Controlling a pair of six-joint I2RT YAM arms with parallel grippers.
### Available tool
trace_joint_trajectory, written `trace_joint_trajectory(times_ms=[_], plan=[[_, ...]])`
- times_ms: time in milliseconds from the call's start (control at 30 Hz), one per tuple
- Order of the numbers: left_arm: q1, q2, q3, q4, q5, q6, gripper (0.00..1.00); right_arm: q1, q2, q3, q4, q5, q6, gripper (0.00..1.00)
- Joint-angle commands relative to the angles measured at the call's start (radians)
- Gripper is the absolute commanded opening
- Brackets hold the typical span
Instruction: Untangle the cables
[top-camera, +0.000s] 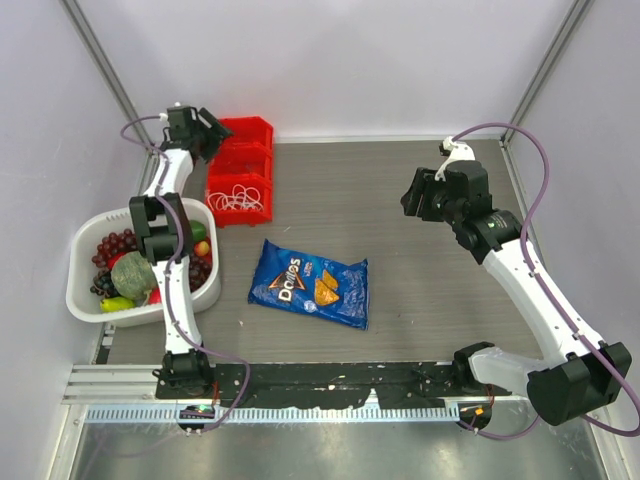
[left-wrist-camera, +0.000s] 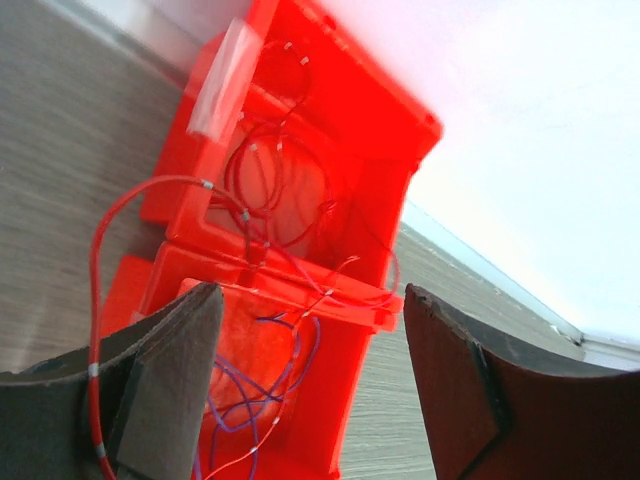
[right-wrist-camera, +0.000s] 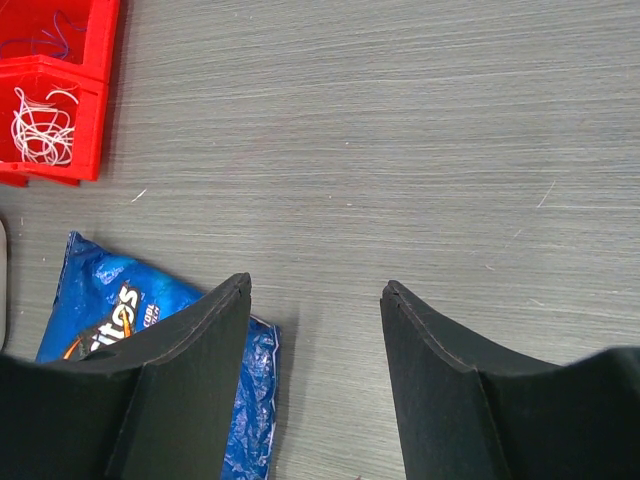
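Well, our left gripper (left-wrist-camera: 310, 300) hangs spread over the red bin (left-wrist-camera: 400, 130), where the cables (left-wrist-camera: 270, 190) lie looped across compartments. One red strand drapes our finger (left-wrist-camera: 150, 400) and may snag, dragging the bin. Our right gripper (right-wrist-camera: 315, 290) hovers spread, empty.

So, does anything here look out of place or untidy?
Yes. One red cable loops out over the wall of the red bin and runs down beside a finger of the open left gripper. The white cables lie inside their compartment.
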Motion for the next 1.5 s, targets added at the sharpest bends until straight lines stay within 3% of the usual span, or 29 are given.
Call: trace_joint_trajectory(times_ms=[0, 133, 267, 400, 467, 533, 667, 767, 900, 1000, 1067, 1267, 1333, 1367, 1400, 1467], plan=[[0.023, -0.006, 0.168, 0.086, 0.115, 0.06, 0.77, -0.002, -0.009, 0.01, 0.034, 0.008, 0.009, 0.6], [0.029, -0.043, 0.055, 0.332, 0.228, -0.021, 0.79, -0.002, -0.001, 0.014, 0.034, 0.005, 0.007, 0.6], [0.031, -0.06, -0.025, 0.512, 0.228, -0.192, 0.79, -0.002, -0.003, 0.016, 0.034, 0.011, 0.003, 0.6], [0.026, 0.05, 0.223, 0.19, 0.251, -0.161, 0.75, -0.002, -0.006, 0.01, 0.034, 0.008, 0.001, 0.6], [0.017, 0.066, 0.335, -0.057, 0.161, -0.052, 0.76, -0.002, -0.006, 0.011, 0.034, 0.006, 0.001, 0.6], [0.005, 0.029, 0.342, -0.194, 0.037, 0.045, 0.76, -0.002, -0.009, 0.011, 0.036, 0.006, 0.001, 0.6], [-0.011, -0.095, 0.19, -0.23, -0.15, 0.167, 0.68, -0.002, -0.013, 0.007, 0.034, 0.005, 0.0, 0.6], [-0.011, -0.112, 0.18, -0.276, -0.183, 0.255, 0.64, -0.002, -0.015, 0.005, 0.034, -0.004, 0.0, 0.6], [-0.011, -0.06, 0.303, -0.417, -0.203, 0.3, 0.71, -0.002, -0.013, 0.004, 0.034, -0.009, 0.004, 0.6], [-0.022, -0.06, 0.329, -0.498, -0.34, 0.327, 0.82, -0.002, -0.013, 0.005, 0.034, -0.014, 0.007, 0.6], [-0.028, -0.069, 0.32, -0.518, -0.4, 0.342, 0.83, -0.002, -0.013, 0.005, 0.036, -0.015, 0.01, 0.6], [-0.06, -0.086, 0.331, -0.572, -0.492, 0.412, 0.74, -0.002, -0.001, 0.01, 0.042, -0.031, 0.018, 0.59], [-0.078, -0.095, 0.331, -0.589, -0.515, 0.416, 0.57, -0.002, 0.007, 0.01, 0.05, -0.035, 0.026, 0.59], [-0.081, -0.095, 0.342, -0.606, -0.555, 0.43, 0.54, -0.002, 0.01, 0.01, 0.053, -0.035, 0.027, 0.59], [-0.115, -0.098, 0.348, -0.615, -0.593, 0.444, 0.54, -0.002, 0.017, 0.011, 0.053, -0.035, 0.029, 0.59], [-0.118, -0.112, 0.334, -0.614, -0.614, 0.429, 0.63, -0.002, 0.027, 0.016, 0.054, -0.078, 0.03, 0.59]])
